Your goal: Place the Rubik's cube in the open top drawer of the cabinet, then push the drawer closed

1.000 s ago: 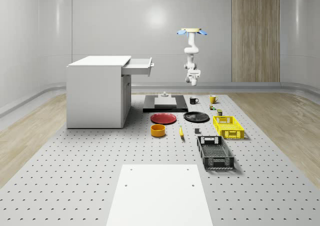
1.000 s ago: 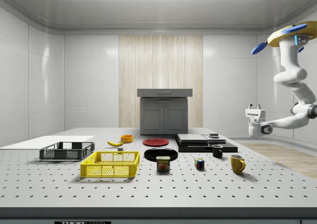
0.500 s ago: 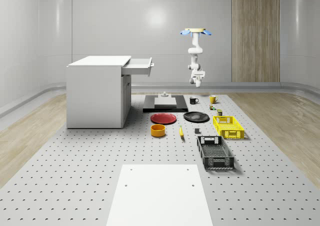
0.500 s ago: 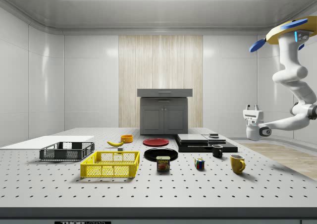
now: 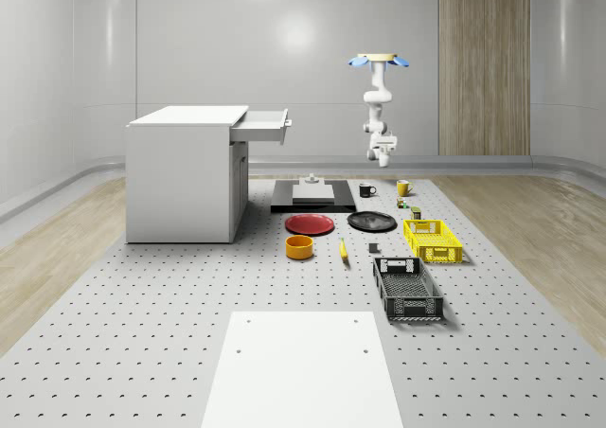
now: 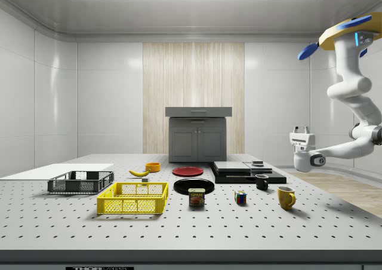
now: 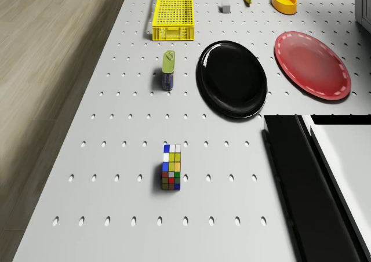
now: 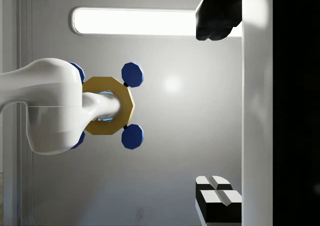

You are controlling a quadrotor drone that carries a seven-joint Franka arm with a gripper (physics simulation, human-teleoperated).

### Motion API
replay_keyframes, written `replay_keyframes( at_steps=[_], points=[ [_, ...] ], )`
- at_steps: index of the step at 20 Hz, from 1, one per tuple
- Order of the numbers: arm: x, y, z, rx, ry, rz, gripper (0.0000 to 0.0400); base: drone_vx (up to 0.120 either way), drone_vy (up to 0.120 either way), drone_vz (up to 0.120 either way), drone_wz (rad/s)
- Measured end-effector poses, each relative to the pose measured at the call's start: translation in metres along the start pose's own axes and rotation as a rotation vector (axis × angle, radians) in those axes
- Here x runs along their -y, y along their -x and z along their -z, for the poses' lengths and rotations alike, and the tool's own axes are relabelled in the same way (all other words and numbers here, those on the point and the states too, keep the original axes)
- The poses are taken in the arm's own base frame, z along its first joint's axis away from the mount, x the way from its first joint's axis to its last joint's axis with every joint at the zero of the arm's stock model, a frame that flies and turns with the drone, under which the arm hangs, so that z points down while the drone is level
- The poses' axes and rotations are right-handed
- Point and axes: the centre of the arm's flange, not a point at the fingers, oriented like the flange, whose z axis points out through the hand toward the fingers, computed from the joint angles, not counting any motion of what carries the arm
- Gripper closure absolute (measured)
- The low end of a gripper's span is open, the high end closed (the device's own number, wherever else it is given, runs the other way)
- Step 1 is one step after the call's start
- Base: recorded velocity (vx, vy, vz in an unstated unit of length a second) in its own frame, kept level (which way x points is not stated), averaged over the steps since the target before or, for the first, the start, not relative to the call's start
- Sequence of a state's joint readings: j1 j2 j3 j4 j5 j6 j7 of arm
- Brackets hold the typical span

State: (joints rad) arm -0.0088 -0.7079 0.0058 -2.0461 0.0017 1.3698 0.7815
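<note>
Whole-scene view: the drone (image 5: 378,61) is being held in the air above the table's far right part, beyond the yellow mug (image 5: 402,187) | Side view: the gripper (image 6: 300,128) is being pointed upward, fingers spread apart, holding nothing | Drone view: the Rubik's cube (image 7: 171,167) is lying on the table (image 7: 116,157), near the black plate (image 7: 232,78).

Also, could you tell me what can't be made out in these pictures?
Drawer interior: whole-scene view, hidden behind its own side wall.
Rubik's cube: whole-scene view, too small to read its colours.
Black platform: drone view, cut off by the frame's edge.
</note>
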Motion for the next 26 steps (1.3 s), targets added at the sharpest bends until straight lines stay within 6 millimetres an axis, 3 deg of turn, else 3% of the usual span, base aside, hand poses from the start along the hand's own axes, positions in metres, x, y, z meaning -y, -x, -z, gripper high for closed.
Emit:
replay_keyframes(
  at_steps=[17,26],
  points=[
    [0.002,0.004,0.000,-0.036,0.017,0.000,0.0000,0.120,0.118,0.000,0.000],
    [0.011,0.014,-0.002,-0.141,0.113,0.002,0.0000,0.120,0.000,0.000,0.000]
  ],
)
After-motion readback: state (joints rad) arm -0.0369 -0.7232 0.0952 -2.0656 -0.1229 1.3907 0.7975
